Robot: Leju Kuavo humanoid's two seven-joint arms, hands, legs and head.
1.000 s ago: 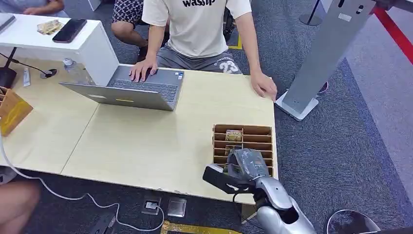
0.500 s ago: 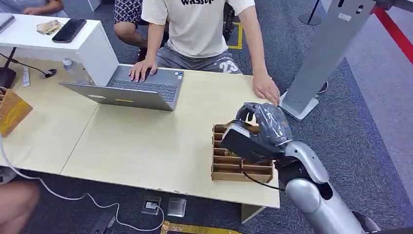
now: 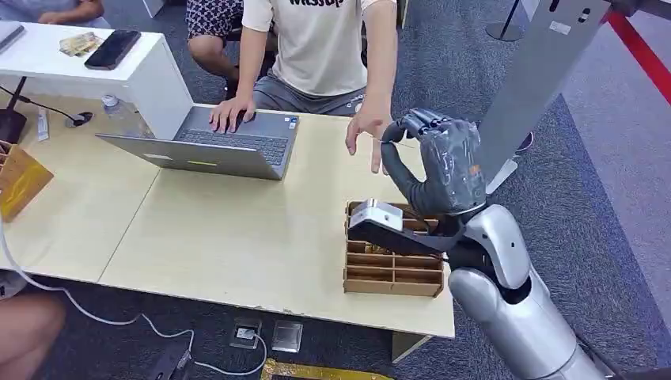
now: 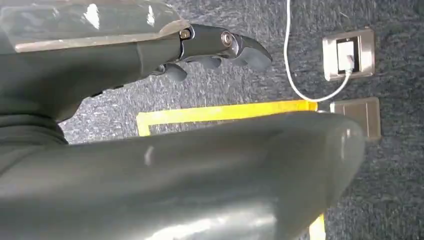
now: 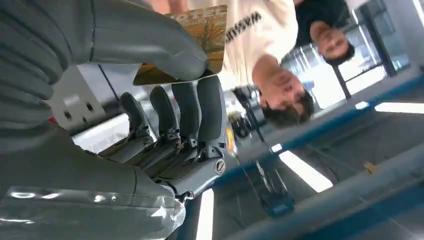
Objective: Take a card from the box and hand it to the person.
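Card (image 5: 197, 37): pinched between the thumb and the dark fingers (image 5: 210, 107) of the right hand (image 3: 439, 170), as the right wrist view shows; print on its face is a yellow-brown picture with lettering along one edge. From the head view the card itself cannot be made out behind the hand.

Right hand: raised above the table (image 3: 237, 222), over the far edge of the box (image 3: 393, 265), palm turned toward the person (image 3: 324, 47).

Person's hand (image 3: 370, 131): held out over the table, fingers spread, just beside the robot's fingertips; whether they touch cannot be told.

Box: wooden, slotted into rows, near the table's right front corner, its right side close to the table edge. The arm's wrist camera housing overhangs its upper left slots.

Open room: a broad bare stretch of tabletop lies left of the box, between it and the laptop (image 3: 214, 146). The person's other hand rests on the laptop keyboard. A grey stand (image 3: 530, 87) rises off the table's right side, near the raised hand.

Left hand (image 4: 200, 47): over carpet floor, fingers nearly straight, nothing in them.
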